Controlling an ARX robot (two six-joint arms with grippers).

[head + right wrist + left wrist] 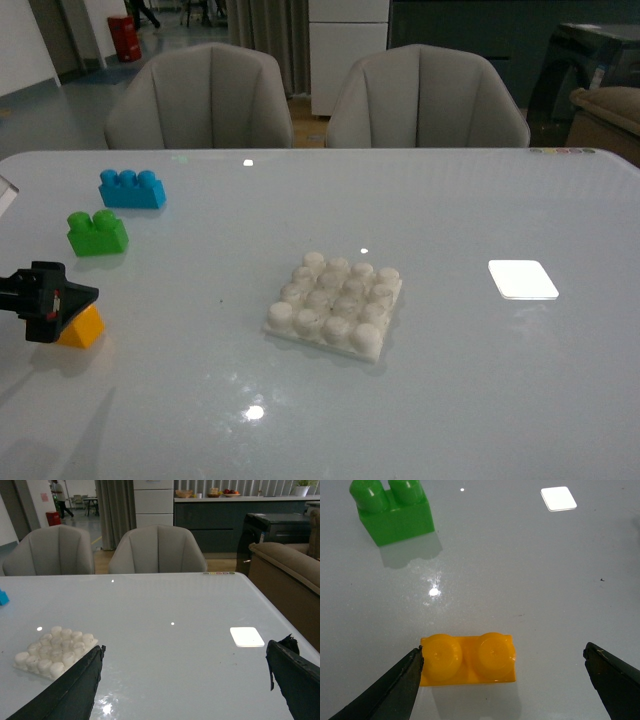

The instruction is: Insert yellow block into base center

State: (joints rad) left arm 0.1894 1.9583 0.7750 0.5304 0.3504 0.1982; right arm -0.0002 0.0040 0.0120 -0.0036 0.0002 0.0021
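Left gripper (502, 649) spread around yellow block (467, 661), half hidden in front view.

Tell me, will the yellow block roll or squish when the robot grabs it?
Probably not. The yellow block looks like hard plastic, so it's likely stiff. Its flat sides suggest it won't roll. The table looks shiny, so it might slide if the open left gripper bumps one side.

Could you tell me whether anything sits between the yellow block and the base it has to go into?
Nothing visible does. Only bare table lies between the yellow block and the base; the green brick and blue brick sit off that line.
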